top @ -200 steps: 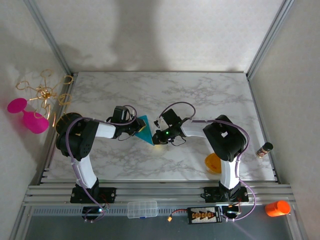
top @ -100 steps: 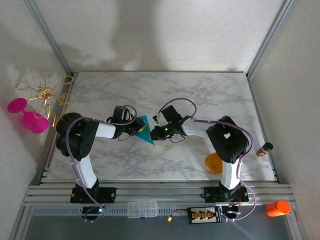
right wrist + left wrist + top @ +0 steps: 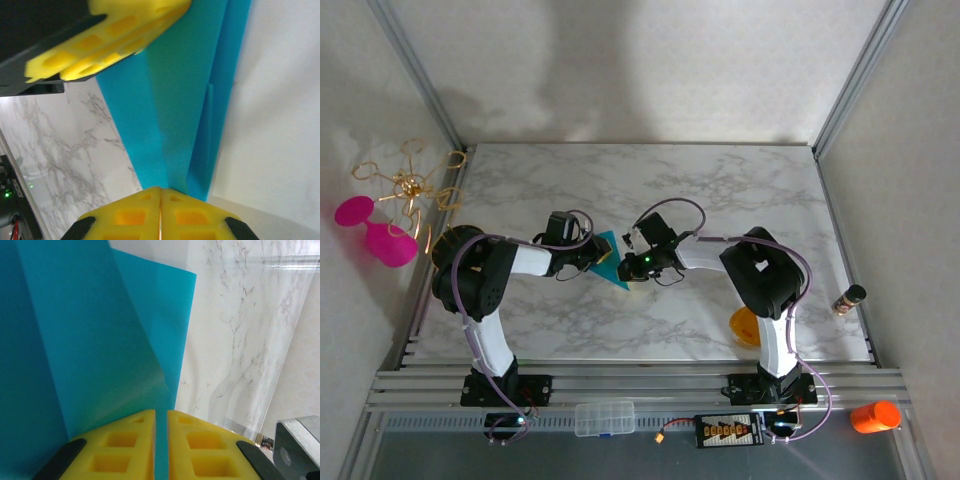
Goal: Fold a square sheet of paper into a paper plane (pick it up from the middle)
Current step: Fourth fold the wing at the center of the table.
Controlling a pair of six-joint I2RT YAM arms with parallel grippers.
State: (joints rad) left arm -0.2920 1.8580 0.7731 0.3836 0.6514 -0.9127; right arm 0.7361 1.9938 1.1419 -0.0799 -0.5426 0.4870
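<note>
The teal-blue sheet of paper is folded into a tapering wedge with long creases and lies on the table between my two grippers, left of the table's middle. My left gripper is slightly open over it: a strip of paper runs between the yellow fingers, and the left gripper is near a fold. From the right, my right gripper is shut against the narrow end of the paper, which converges toward the right gripper's closed tips. The left gripper's fingers show at the top of the right wrist view.
A small orange bowl sits by the right arm's base, partly hidden by the arm. Pink glasses and a gold wire stand lie off the table's left edge. A small bottle stands at the right edge.
My right gripper has moved left and slightly up, closer to the left gripper. The paper between them looks shorter from above. The left gripper has stayed put.
</note>
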